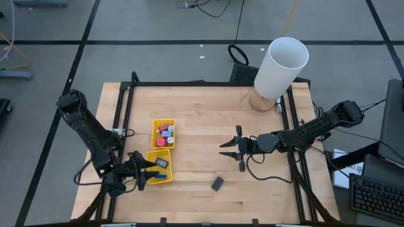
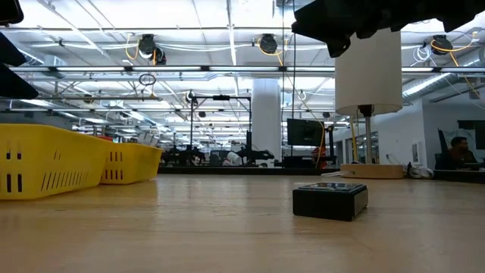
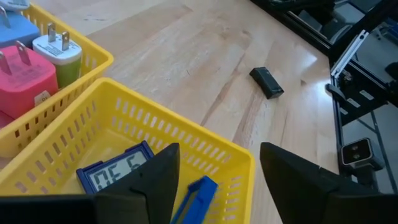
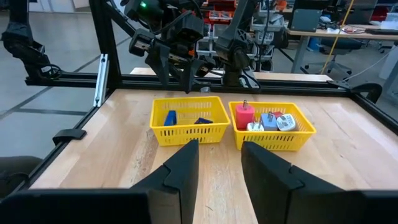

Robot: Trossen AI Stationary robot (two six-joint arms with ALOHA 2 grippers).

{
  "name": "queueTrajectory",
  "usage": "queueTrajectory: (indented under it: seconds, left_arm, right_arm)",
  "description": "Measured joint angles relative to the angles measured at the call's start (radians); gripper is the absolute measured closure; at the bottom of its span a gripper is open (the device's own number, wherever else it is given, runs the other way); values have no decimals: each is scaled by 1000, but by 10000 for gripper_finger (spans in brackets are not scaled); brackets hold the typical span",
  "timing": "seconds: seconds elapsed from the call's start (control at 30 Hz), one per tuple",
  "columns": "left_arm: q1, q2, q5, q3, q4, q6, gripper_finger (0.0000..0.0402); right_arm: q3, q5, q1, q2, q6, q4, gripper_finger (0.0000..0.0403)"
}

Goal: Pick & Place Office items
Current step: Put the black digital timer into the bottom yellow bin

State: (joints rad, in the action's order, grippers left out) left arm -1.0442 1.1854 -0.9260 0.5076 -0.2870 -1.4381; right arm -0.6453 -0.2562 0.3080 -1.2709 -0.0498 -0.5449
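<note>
Two yellow baskets stand left of the table's middle. The far basket holds a red [image 3: 25, 78], a blue [image 3: 15, 31] and a white-green plug piece [image 3: 59, 53]. The near basket holds a blue flat rectangle with a display [image 3: 115, 174] and a small blue piece [image 3: 198, 194]. My left gripper [image 3: 217, 162] hangs open over that near basket, the small blue piece just below its gap, untouched. A dark grey flat rectangle [image 1: 217, 183] lies flat on the bare wood nearer the front edge. My right gripper [image 1: 228, 149] hovers open and level at the table's middle, empty.
A big white cylinder [image 1: 282, 66] on a wooden foot stands at the far right corner. Black frame rails [image 1: 123, 107] run along the table's sides. Bare wood lies between the baskets and the right arm, around the dark grey rectangle [image 2: 330, 199].
</note>
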Motion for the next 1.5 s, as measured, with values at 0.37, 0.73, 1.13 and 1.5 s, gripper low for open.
queueTrajectory:
  seconds: [0.37,0.73,1.13,1.5]
  left_arm:
    - [47,1,0,0,8,30,169]
    - [75,1,2,0,17,56,187]
    - [75,1,4,0,78,157,171]
    - [75,0,3,1,83,177,178]
  right_arm:
    - [0,223,26,-82,-15,-137,289]
    - [0,334,106,-426,28,-313,172]
    - [-83,263,97,-581,-12,-87,93]
    - [-85,164,82,-581,-73,-56,122]
